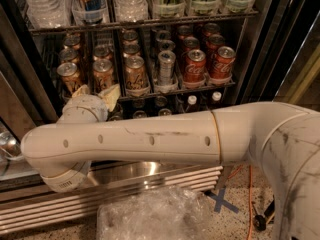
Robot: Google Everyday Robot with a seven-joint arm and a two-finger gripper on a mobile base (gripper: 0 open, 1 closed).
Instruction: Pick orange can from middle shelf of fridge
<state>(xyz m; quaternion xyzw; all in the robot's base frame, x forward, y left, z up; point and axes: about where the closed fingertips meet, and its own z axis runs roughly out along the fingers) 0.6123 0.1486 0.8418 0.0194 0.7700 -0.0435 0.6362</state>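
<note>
Orange can [103, 74] stands ungrasped at the front of the middle shelf [200, 88] of the fridge [260, 44] as the claw [96, 92] (spread and empty) hovers just before its rail, with grasp and lift-out apparently yet to come.

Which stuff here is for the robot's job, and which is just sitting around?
For the job: orange can, middle shelf, fridge, gripper just below the orange cans.
Just there: Coca-Cola cans, silver can, water bottles, crumpled plastic, blue tape cross.
</note>
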